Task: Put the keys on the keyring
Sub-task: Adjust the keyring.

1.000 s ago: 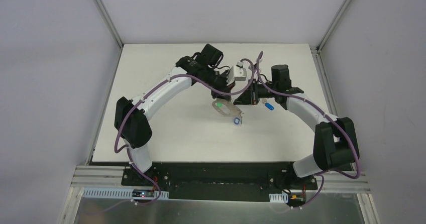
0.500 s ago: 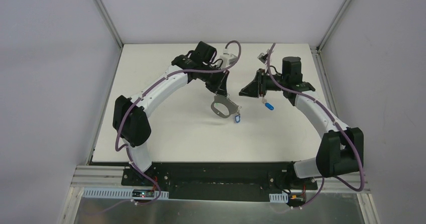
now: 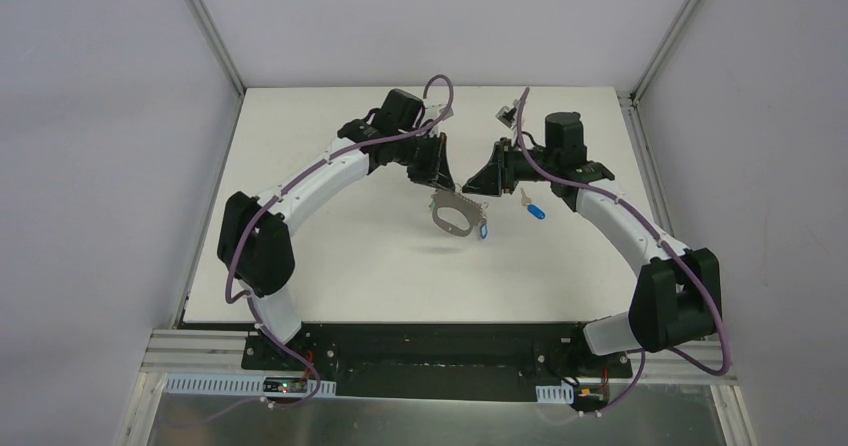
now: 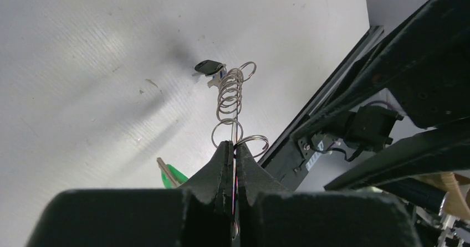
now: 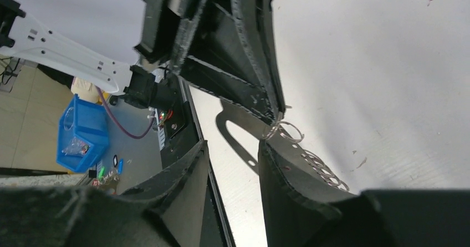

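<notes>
My left gripper [image 3: 441, 184] is shut on the keyring [image 3: 457, 216] and holds the pale grey loop hanging above the table. In the left wrist view the gripper [image 4: 234, 147] pinches the loop edge-on, with the row of metal rings [image 4: 230, 92] and the black tag [image 4: 209, 66] beyond it. The green key [image 4: 173, 175] shows beside my left finger; I cannot tell what it hangs from. The blue key [image 3: 537, 210] lies on the table. My right gripper [image 3: 480, 182] is open and empty right beside the keyring [image 5: 237, 139].
The white table [image 3: 330, 256] ends in a black rail [image 3: 440, 341] at the near edge. Grey walls with metal posts [image 3: 210, 26] close in the back and sides. A blue bin [image 5: 83, 130] sits off the table.
My right gripper drew back from the keyring, then came back towards it. My left wrist turned, and the keyring shifted slightly right while still held.
</notes>
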